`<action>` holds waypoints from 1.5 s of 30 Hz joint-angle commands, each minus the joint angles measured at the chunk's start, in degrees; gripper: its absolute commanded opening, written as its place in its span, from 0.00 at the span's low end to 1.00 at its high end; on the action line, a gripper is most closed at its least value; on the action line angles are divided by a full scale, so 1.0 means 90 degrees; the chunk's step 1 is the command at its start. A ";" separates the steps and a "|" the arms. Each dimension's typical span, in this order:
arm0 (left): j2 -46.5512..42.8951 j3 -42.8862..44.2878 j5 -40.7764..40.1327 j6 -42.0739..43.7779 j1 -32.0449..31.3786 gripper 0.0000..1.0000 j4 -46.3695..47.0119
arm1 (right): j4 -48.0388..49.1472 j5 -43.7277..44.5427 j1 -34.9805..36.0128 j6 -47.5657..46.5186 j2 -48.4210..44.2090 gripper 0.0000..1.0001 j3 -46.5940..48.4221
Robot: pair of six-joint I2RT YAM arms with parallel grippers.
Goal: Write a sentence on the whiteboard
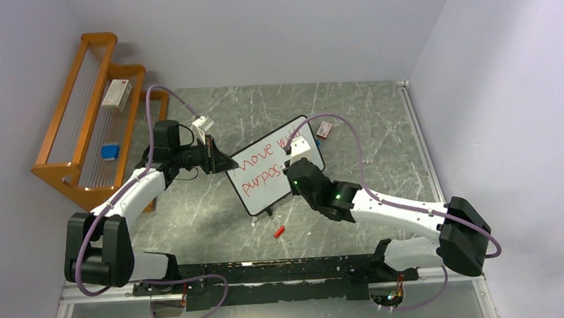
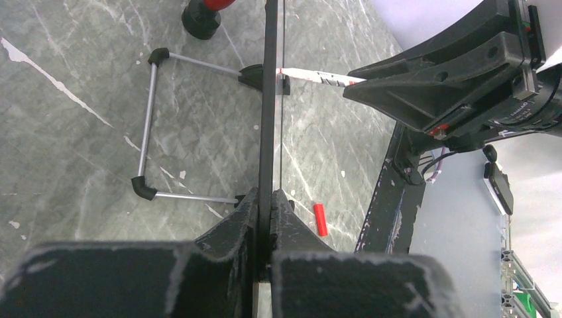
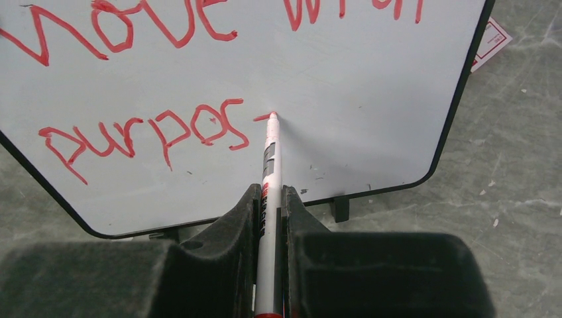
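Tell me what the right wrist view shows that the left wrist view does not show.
Only the right wrist view shows the face of the whiteboard with red writing, and a small card beside it. Only the left wrist view shows the board edge-on, clamped by the left gripper, its wire stand and a red cap. Both show the whiteboard, the marker with its tip on the board, held by the right gripper, and the table.

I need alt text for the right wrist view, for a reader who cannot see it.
The right gripper holds a marker with its tip on the whiteboard, just after the red letters "purpos".
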 commanded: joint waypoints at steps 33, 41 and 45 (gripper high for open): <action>0.0310 -0.0119 -0.0568 0.0328 -0.0107 0.05 -0.0679 | 0.0460 -0.0193 -0.0100 -0.0365 -0.0016 0.00 0.0097; 0.0310 -0.0114 -0.0582 0.0328 -0.0107 0.05 -0.0676 | 0.0360 -0.0332 -0.0016 -0.0390 0.0043 0.00 0.0102; 0.0310 -0.0114 -0.0594 0.0332 -0.0108 0.05 -0.0683 | 0.0272 -0.0392 0.0031 -0.0380 0.0052 0.00 0.0083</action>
